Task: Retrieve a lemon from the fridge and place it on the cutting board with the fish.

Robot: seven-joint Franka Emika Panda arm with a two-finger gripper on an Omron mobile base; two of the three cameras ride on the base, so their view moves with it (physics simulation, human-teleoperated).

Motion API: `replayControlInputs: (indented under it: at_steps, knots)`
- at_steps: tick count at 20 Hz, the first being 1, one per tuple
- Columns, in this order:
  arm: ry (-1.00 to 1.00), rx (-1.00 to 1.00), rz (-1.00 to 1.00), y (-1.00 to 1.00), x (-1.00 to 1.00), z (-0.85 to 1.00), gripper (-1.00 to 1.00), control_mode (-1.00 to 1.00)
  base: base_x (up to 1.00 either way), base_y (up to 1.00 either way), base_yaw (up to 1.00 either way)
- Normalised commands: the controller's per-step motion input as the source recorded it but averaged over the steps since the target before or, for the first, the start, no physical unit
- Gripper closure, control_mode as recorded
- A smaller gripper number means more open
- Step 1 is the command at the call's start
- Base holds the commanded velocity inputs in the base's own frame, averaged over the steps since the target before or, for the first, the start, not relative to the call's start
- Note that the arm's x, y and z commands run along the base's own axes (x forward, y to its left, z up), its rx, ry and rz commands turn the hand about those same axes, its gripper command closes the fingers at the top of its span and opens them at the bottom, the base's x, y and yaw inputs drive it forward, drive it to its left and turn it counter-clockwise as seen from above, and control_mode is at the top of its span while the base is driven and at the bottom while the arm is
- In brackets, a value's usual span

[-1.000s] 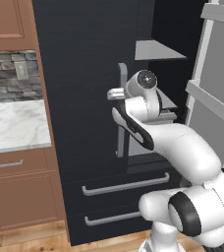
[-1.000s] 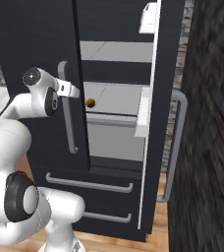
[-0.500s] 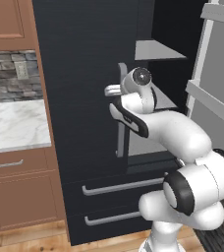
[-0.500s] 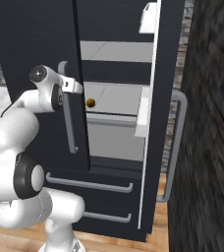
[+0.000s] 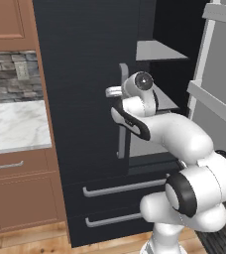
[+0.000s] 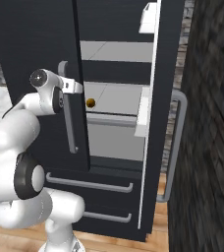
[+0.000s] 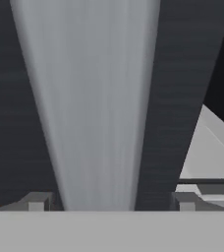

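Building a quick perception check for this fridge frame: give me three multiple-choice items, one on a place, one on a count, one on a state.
1. Where is the lemon?
A. on a shelf inside the fridge
B. on the floor
C. on the marble counter

2. How many lower drawer handles does the fridge show?
A. one
B. two
C. four

3. How does the gripper stand at the door handle?
A. closed beside it
B. fingers either side of it
C. far from it

Key: 1 A, it sits on the grey shelf behind the open right door; 2 B, two bars stacked below; 3 B, the hand view shows a fingertip either side of the bar.
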Motion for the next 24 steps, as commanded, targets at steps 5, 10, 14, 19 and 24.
replayControlInputs:
  at_steps: [5, 10, 14, 19, 24]
  knots:
    - [0.01, 0.0, -0.05, 0.21, -0.05, 0.0, 1.0, -1.0, 0.0, 0.0, 0.0]
    - [0.05, -0.01, -0.15, 0.35, -0.5, 0.06, 1.0, -1.0, 0.0, 0.0, 0.0]
    - [0.03, 0.0, -0.18, 0.49, -0.99, 0.2, 1.0, -1.0, 0.0, 0.0, 0.0]
    - [0.03, -0.03, -0.13, 0.8, -1.0, 0.13, 1.0, -1.0, 0.0, 0.0, 0.0]
    - [0.04, -0.03, -0.14, 0.7, -0.8, 0.03, -1.0, -1.0, 0.0, 0.0, 0.0]
